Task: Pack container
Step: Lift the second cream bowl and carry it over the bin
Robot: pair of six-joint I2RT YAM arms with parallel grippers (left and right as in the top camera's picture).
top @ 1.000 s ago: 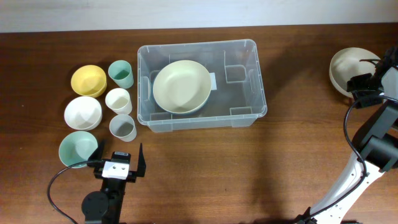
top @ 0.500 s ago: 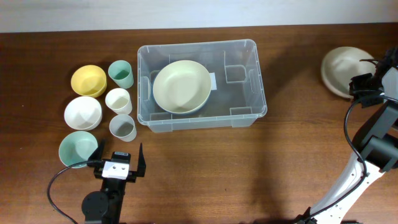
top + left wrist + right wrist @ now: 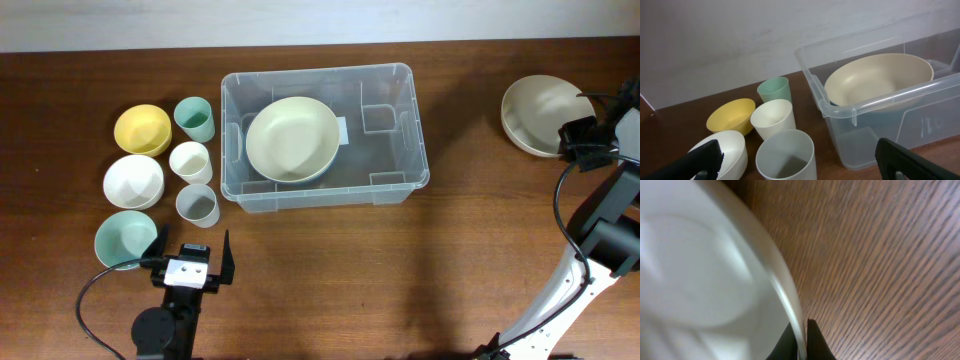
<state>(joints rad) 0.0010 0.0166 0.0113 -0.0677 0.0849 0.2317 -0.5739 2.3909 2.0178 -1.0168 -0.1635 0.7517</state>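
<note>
A dark wood desk (image 3: pixel 400 260) runs below a pale wall, with the clear container (image 3: pixel 318 72) set near its middle, one long side facing the arms. A cream bowl (image 3: pixel 292 139) sits upright in the container's left half, its rim partly covering a white label (image 3: pixel 342 130) on the base.

Left of the container, six pieces stand in two short columns, all mouth up. The outer column has a yellow bowl (image 3: pixel 142 130), a white bowl (image 3: pixel 133 181) and a mint bowl (image 3: pixel 126 240). The inner one, close beside the container's end wall, has a green cup (image 3: pixel 194 119), a white cup (image 3: pixel 190 162) and a grey cup (image 3: pixel 198 206).

The left claw (image 3: pixel 194 258) rests at the desk's near side, just right of the mint bowl and below the grey cup. Its jaws are spread wide and it holds nothing. Its wrist camera looks across the cups to the container.

At the far right, well apart from the container, the right claw (image 3: pixel 574 140) is clamped on the rim of a beige bowl (image 3: pixel 538 115). The wrist view shows two dark fingertips (image 3: pixel 814 342) pinching the thin edge from either side. The beige bowl sits tilted, hollow side towards the overhead camera. It seems to be still resting on the desk, though blur in both views leaves that unsettled.
</note>
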